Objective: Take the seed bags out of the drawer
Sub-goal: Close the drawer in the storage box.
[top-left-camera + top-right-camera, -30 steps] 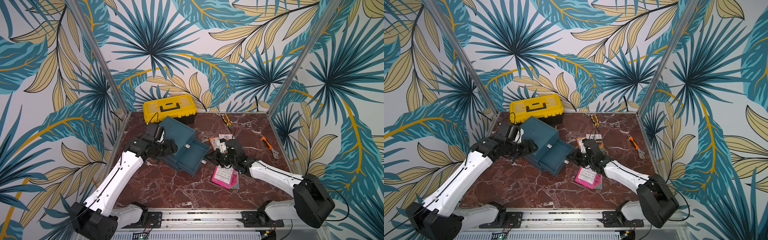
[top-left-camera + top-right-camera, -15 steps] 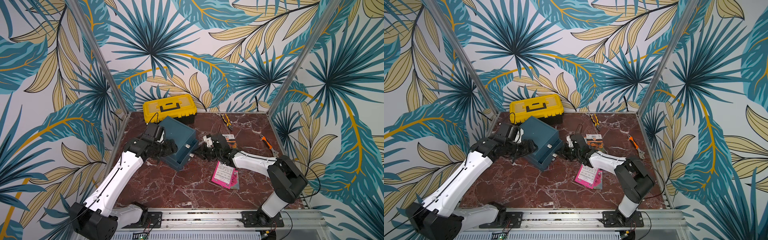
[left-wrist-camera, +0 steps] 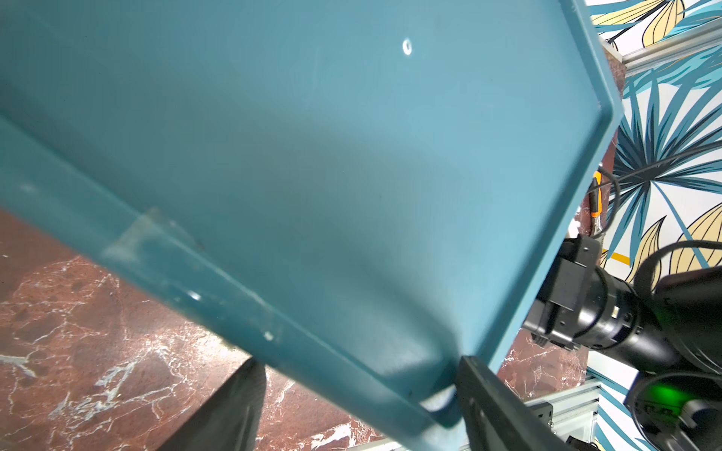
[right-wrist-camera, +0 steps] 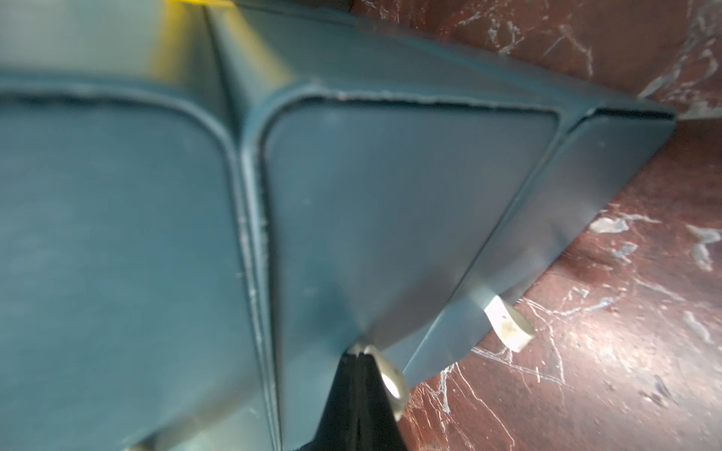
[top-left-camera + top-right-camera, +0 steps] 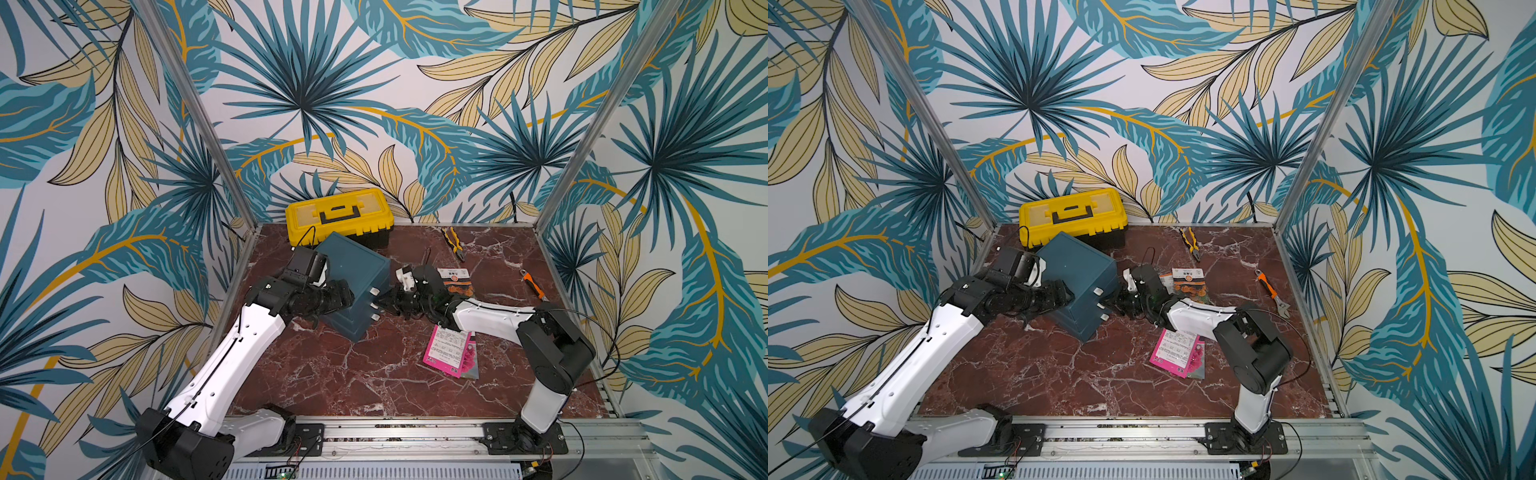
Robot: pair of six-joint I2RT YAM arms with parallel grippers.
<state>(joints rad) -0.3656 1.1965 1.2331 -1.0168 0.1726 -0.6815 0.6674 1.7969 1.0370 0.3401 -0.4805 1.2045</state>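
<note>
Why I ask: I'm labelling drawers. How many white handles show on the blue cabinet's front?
3, in a column on the cabinet front: top handle, middle handle by the shut right gripper, bottom handle. None looks hidden.

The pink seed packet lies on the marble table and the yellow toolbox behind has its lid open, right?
No: the yellow toolbox has its lid shut, as both top views show. The pink seed packet does lie on the marble table.

You'll see the magenta seed bag (image 5: pixel 446 351) lying flat on the marble tabletop (image 5: pixel 332 374) (white label side up); the orange seed bag (image 5: pixel 457 283) lies flat farther back, partly hidden.
</note>
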